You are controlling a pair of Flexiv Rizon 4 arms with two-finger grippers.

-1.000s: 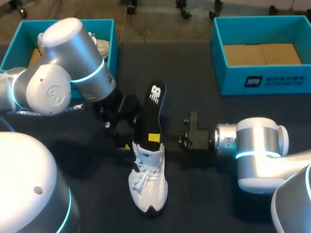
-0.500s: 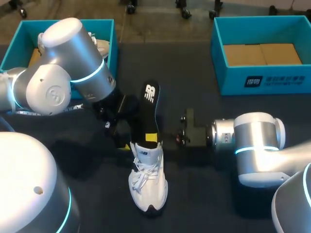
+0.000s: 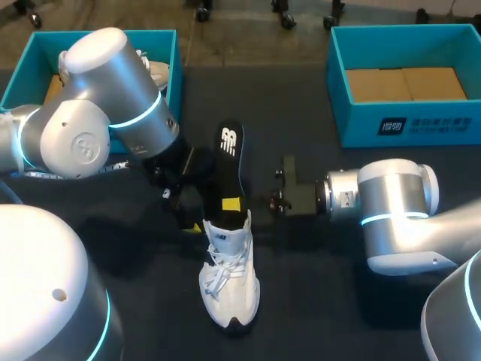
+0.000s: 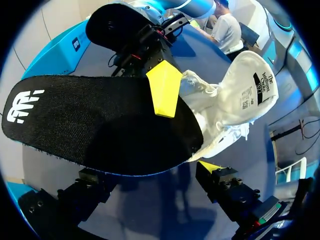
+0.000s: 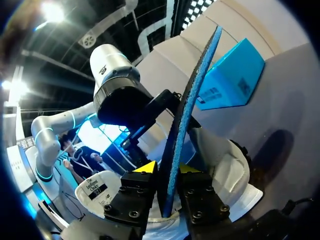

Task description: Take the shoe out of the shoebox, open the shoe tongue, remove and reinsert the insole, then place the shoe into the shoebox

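Shoe (image 3: 229, 282), white, sits sole-down on the dark desk (image 3: 316, 301) approx mid-desk, toe toward the robot, outside both boxes. Its tongue (image 4: 235, 105) is folded open. A label (image 4: 257, 86) w/ black print is on the tongue's inner face. The black insole (image 3: 228, 169) stands tilted, front end down in the shoe's mouth, heel end up & away. A white logo (image 3: 228, 141) is printed on the heel end, and the underside edge shows blue in the R wrist view. R hand (image 3: 234, 204), in from the right, is loosely around the insole just above the shoe's collar, one yellow-tipped finger on each face. L hand (image 3: 181, 210) sits just beside the shoe's heel on the left, fingers spread & gripping nothing. In its own wrist view the insole & shoe lie ahead of it. Containers: a teal box (image 3: 22, 71) at the far left corner holds a second, light-coloured shoe (image 3: 155, 73) over a brown cardboard floor, partly hidden by the L arm (image 3: 98, 113). Another teal box (image 3: 353, 120) at the far right has dark print (image 3: 427, 125) on its near wall, a square mark plus a line of characters. Inside it, brown cardboard flaps (image 3: 406, 83) show.
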